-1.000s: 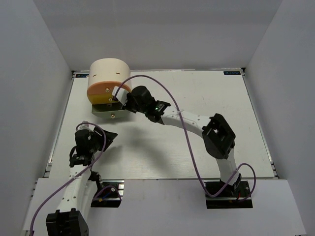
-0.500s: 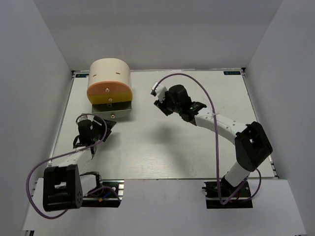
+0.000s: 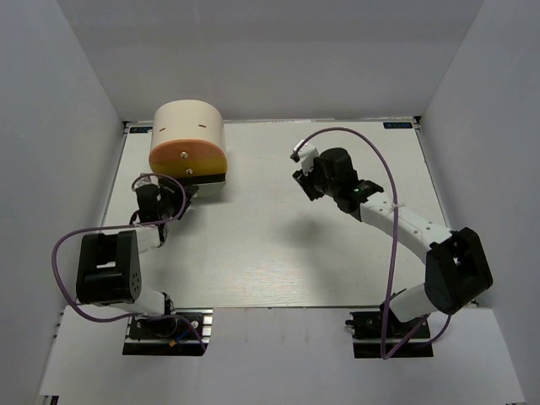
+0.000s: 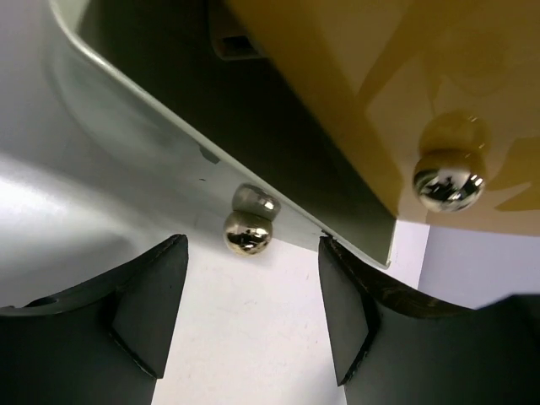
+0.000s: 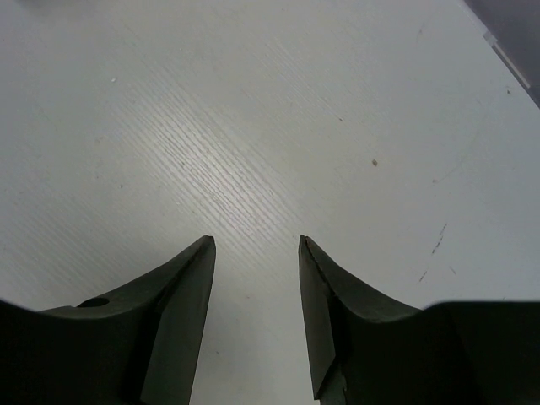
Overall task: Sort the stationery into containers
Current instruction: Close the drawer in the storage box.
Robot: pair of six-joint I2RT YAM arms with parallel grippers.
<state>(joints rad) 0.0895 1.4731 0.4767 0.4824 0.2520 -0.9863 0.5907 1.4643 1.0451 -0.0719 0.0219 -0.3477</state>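
Note:
The cream drum-shaped organiser (image 3: 187, 126) stands at the back left, its orange and yellow front (image 3: 187, 158) facing me. A grey drawer (image 3: 209, 182) sticks out a little at its base. My left gripper (image 3: 179, 199) is right at that drawer. In the left wrist view it (image 4: 251, 249) is open, and the drawer's shiny knob (image 4: 247, 232) sits just ahead of its fingertips, apart from both. A second knob (image 4: 449, 181) shows on the yellow front (image 4: 396, 76). My right gripper (image 3: 304, 170) hovers open over the middle of the table with nothing in it (image 5: 256, 240). No stationery is in view.
White walls close in the table (image 3: 337, 253) on the left, back and right. The right arm's purple cable (image 3: 384, 181) loops above its forearm. The left arm's cable (image 3: 63, 253) curls out toward the left edge.
My right gripper has left the organiser's front, opened and pulled back to the right. My left gripper has moved up to the drawer, which now sits further in.

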